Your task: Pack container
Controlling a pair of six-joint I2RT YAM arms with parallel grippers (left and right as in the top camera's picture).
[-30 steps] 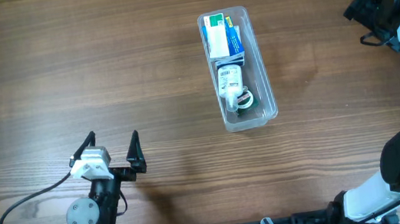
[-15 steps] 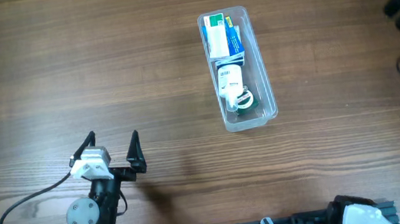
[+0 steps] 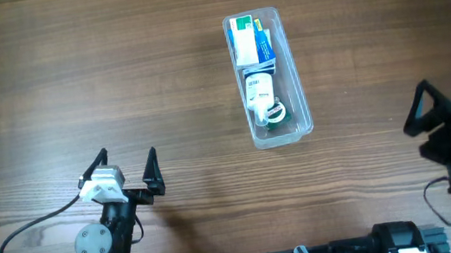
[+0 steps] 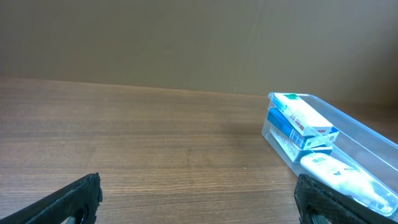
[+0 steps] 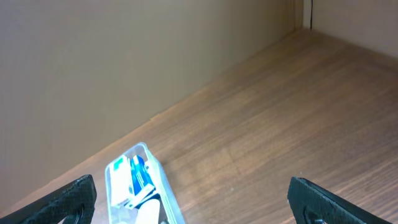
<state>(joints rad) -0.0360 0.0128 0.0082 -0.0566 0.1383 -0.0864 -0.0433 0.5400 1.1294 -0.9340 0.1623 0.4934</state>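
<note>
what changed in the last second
The right gripper swung from the far right corner of the table back to the near right edge, open and empty both then and now. Nothing was gripped or released. The left gripper stayed parked and open, and the container with its boxes and bottle did not move.

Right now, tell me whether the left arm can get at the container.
Probably yes. The left claw is open, and only bare tabletop lies between it and the container. Nothing blocks the way, though the stretch across looks long.
</note>
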